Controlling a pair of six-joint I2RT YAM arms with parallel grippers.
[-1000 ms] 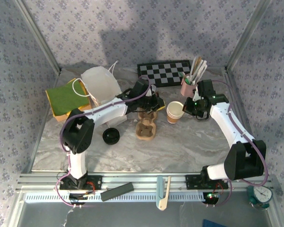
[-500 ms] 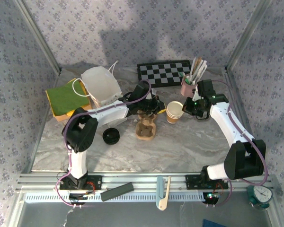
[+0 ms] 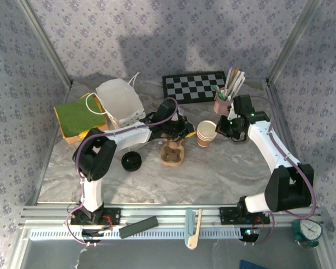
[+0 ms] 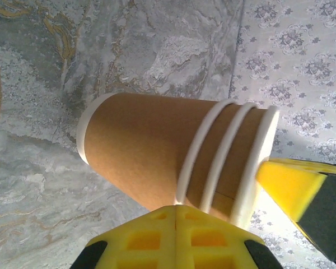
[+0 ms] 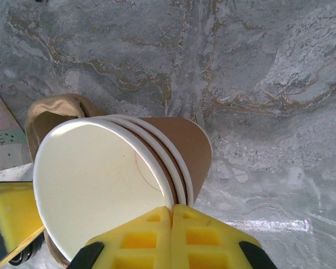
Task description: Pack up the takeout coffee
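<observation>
The takeout coffee cup (image 3: 206, 133) is a tan kraft cup with a white rim, nested as three cups, lidless and standing mid-table. Its round black lid (image 3: 131, 161) lies apart at the left. My right gripper (image 3: 219, 129) is shut on the stack's right rim; the right wrist view shows the fingertips (image 5: 172, 209) pinching the cup wall (image 5: 101, 190). My left gripper (image 3: 186, 130) is shut, nothing between its jaws. In the left wrist view its tips (image 4: 176, 208) touch the outer cup (image 4: 151, 151) just under the lowest rim.
The brown pulp cup tray (image 3: 172, 151) lies just left of the cups, under my left gripper. A pink cup of stirrers (image 3: 221, 102) and a chessboard (image 3: 193, 87) stand behind. A white bag (image 3: 120, 101) and a green cloth (image 3: 78, 115) sit at the back left.
My left gripper has come down a little at the left side of the cups. The right gripper and the cups have hardly moved.
</observation>
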